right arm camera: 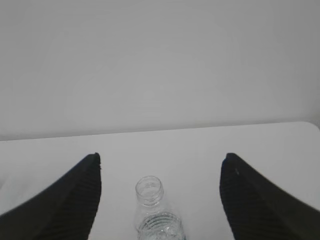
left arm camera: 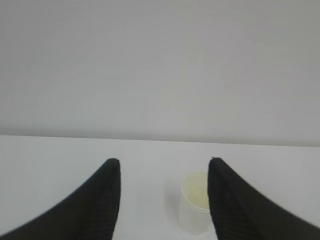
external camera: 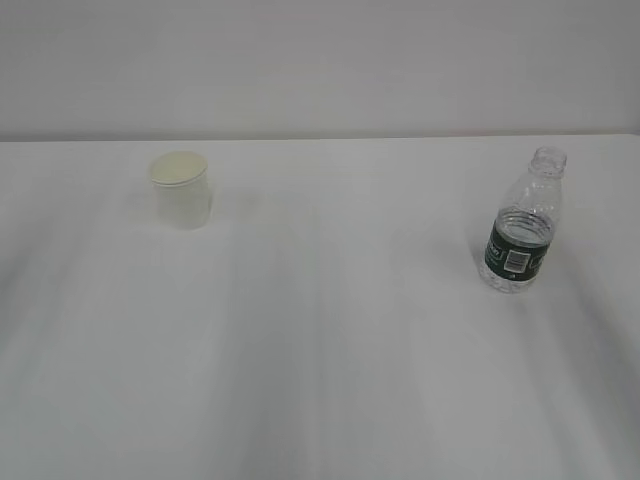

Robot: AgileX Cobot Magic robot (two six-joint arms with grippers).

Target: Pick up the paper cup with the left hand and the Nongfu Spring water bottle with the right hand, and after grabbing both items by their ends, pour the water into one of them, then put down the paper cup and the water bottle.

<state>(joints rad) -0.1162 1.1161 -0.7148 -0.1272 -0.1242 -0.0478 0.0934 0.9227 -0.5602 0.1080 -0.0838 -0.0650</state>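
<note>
Left hand [left arm camera: 162, 197]: the two black ribbed fingers [left arm camera: 100, 200] stand parted with nothing between them, seen only in the left wrist view. The paper cup [left arm camera: 195, 202] stands upright on the white table [left arm camera: 50, 160] beyond the fingertips, toward the right-hand finger of that view, which hides part of its side; contact cannot be confirmed. Its cream interior is visible.

Right hand [right arm camera: 161, 197]: the fingers [right arm camera: 75, 200] are spread wide and empty. The Nongfu Spring water bottle [right arm camera: 152, 210] stands upright between and beyond them, clear of both fingers, its capless neck facing the camera.

Exterior view: neither arm appears. The cup [external camera: 181, 190] stands on the left part of the table [external camera: 320, 350], toward the far edge. The bottle [external camera: 522, 225] stands well apart from it on the right, upright, with a dark green label band carrying a white patch. Water [external camera: 515, 272] is not clearly distinguishable through the ribbed clear wall; its level cannot be determined. A plain pale wall [external camera: 320, 60] closes the background.
</note>
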